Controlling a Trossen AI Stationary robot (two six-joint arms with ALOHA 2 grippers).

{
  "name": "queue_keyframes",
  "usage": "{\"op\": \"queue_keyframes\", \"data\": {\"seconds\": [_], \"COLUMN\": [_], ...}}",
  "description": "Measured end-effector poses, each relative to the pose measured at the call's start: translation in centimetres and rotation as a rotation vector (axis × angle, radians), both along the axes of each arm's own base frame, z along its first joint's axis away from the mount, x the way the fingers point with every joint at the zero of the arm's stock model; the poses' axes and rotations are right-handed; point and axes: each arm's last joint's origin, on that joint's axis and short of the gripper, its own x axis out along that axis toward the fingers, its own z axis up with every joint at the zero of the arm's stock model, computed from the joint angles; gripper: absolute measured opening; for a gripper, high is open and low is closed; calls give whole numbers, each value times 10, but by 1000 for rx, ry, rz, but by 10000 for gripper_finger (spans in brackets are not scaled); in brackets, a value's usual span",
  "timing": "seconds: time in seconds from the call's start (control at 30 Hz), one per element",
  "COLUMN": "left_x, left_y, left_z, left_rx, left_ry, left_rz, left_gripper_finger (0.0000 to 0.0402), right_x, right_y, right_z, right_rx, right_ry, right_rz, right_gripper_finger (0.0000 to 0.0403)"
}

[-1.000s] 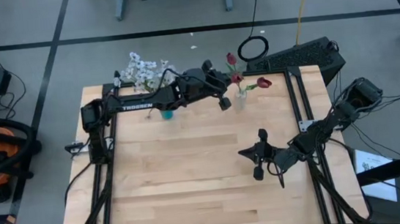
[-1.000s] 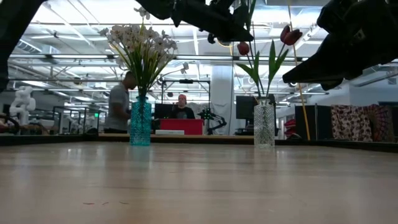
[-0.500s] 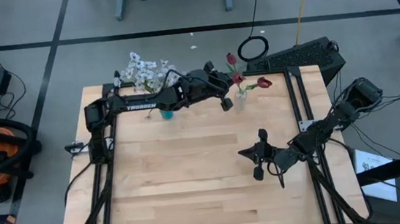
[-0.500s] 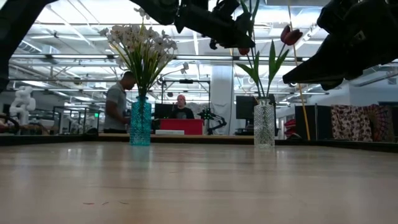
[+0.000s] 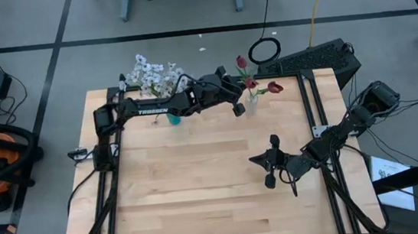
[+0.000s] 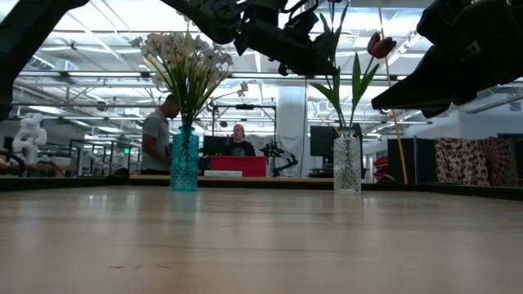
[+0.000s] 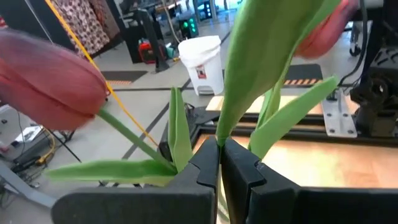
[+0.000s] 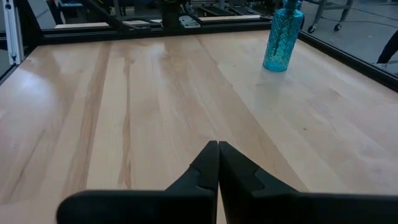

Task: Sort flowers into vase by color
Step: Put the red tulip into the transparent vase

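Observation:
A clear glass vase (image 6: 347,163) stands at the table's far edge with dark red tulips (image 5: 274,88) on green leafy stems in it. A blue vase (image 6: 185,159) to its left holds the white blossom sprays (image 5: 151,75). My left gripper (image 7: 219,146) reaches out from the table's left, is just above the clear vase (image 5: 252,103) and is shut on a tulip's green stem. Red buds (image 7: 50,81) show close behind its fingers. My right gripper (image 5: 258,160) hangs shut over the table's right middle with nothing in it. My left gripper pinches a tulip's green stem, where a leaf joins it (image 7: 221,132), between its two fingers. The fingers come nearly level from the table's left and lie across the stem. The stem stands upright above the fingers; below them it runs toward the clear vase's mouth (image 6: 345,132).
Bare wood (image 8: 155,93) lies between the two arms and toward the near edge. A black frame rail (image 5: 312,107) runs along the table's right side. People stand in the room (image 6: 155,131) beyond the far edge.
My left gripper has sunk a little toward the clear vase and edged toward the table's right, still shut on the tulip stem. The held tulip has come down with it.

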Motion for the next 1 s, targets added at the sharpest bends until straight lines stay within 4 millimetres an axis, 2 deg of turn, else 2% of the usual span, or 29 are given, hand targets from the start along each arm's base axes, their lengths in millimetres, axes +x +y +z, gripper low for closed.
{"op": "queue_keyframes", "data": {"seconds": [0.27,0.63,1.0], "left_x": [3,13,15], "left_y": [1,4,4], "left_z": [-8,-31,-35], "left_rx": [-5,-8,-28], "left_ry": [13,30,27], "left_rz": [1,0,4], "left_gripper_finger": [11,11,12], "right_x": [0,0,0], "right_y": [0,0,0], "right_z": [0,0,0], "right_rx": [-4,-7,-7], "right_ry": [-1,1,1], "right_rz": [2,3,3], "right_gripper_finger": [0,0,0]}}
